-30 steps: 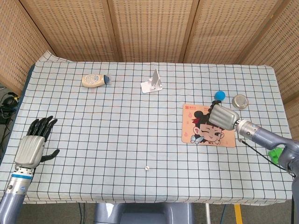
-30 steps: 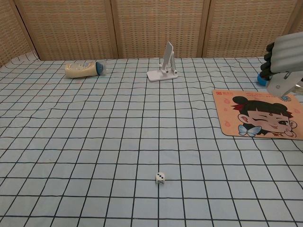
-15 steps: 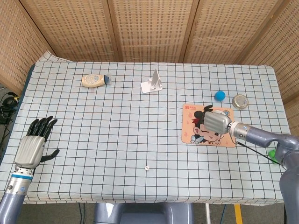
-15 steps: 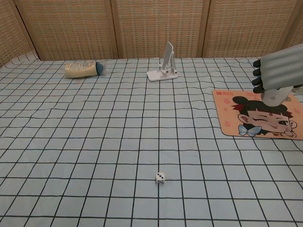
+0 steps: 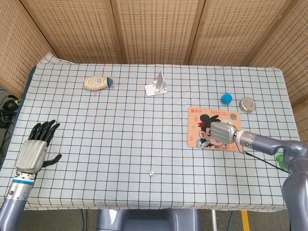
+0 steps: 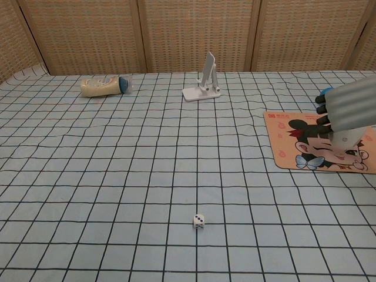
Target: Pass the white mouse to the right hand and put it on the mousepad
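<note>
Mostly hidden: the white mouse point(image 6: 345, 137) is showing only as a pale, smooth rounded piece under the right robot hand point(image 5: 222, 131), which is hovering low over the mousepad point(image 5: 197, 126), palm down, dark fingers curling over the far side. Judging from the chest view, this robot hand is cupping the mouse from above and the mouse is sitting at or just above the pad's surface; contact with the pad is not readable. The pad is looking thin, flat and rectangular, salmon-edged with a cartoon face print, lying on the bench point(image 5: 120, 139) over a checked cloth that is wrinkling slightly. Risks from here: the hard, glossy shell could be slipping out sideways if the fingers are opening unevenly; a release made too high could be sending it bouncing or sliding toward the pad's near edge; fingers dragging on withdrawal could be shifting the light pad over the cloth or pulling the mouse off it. A blue ball point(image 5: 226, 98) and a round metal tin point(image 5: 247, 104) are sitting just beyond the pad, near enough for a wide retreat to be knocking them. The left robot hand point(image 5: 33, 149) is resting at the bench's left edge, fingers spread, holding nothing. A small die point(image 5: 151, 173) is lying well apart.
</note>
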